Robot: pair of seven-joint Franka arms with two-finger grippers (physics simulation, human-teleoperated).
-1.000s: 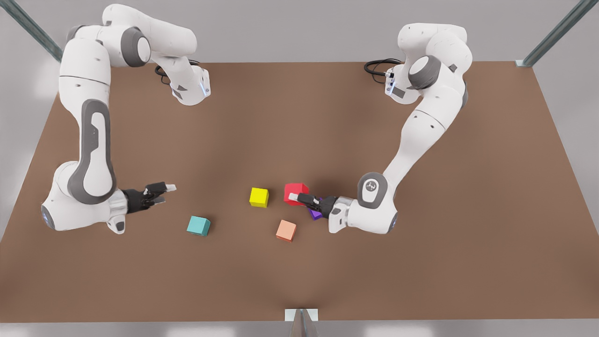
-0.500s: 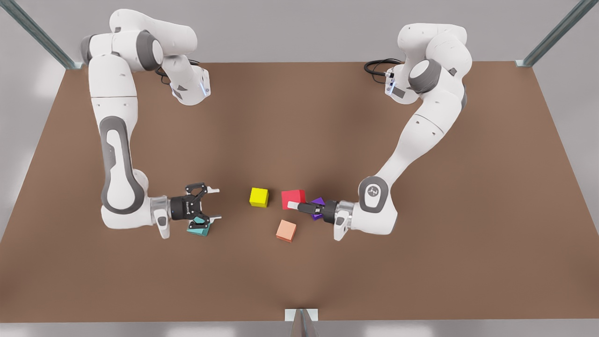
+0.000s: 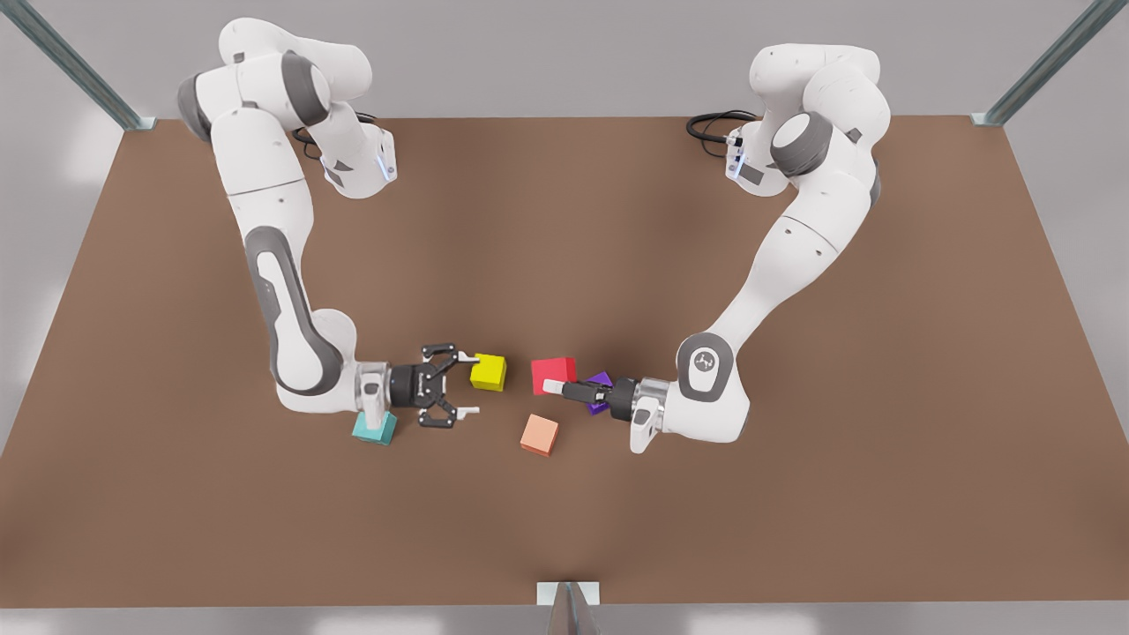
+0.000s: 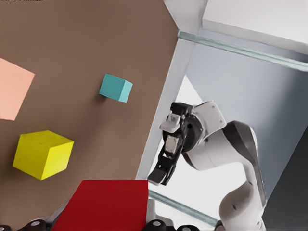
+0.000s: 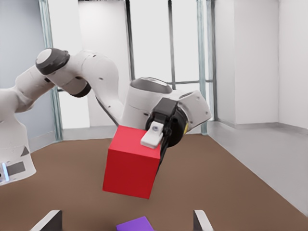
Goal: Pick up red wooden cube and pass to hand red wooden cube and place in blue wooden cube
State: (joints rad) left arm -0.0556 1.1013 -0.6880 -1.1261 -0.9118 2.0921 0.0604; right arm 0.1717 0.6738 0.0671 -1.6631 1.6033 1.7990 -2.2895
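On the counter (image 3: 564,220): four small cubes lie in a loose cluster near the middle, with an arm reaching in from each side.
Left arm: comes in from the front view's right, wrist low and level.
Right arm: comes in from the front view's left, facing its partner.
Left claw (image 3: 556,385): closed on the red wooden cube (image 3: 554,374), held off the surface, as the right wrist view shows.
Right claw (image 3: 467,384): spread wide and holding nothing. One finger is just beside the yellow cube (image 3: 488,371).
Blue wooden cube (image 3: 375,428): on the counter, partly under the right arm's wrist, well apart from the red one.
Other cubes: salmon (image 3: 539,434) lies below the gap between the claws, and purple (image 3: 600,381) sits by the left claw.
Step in hand: the pass, by my reading. The right claw should clear the yellow cube, line up on the red cube's free faces and grip firmly — only then should the left let go.
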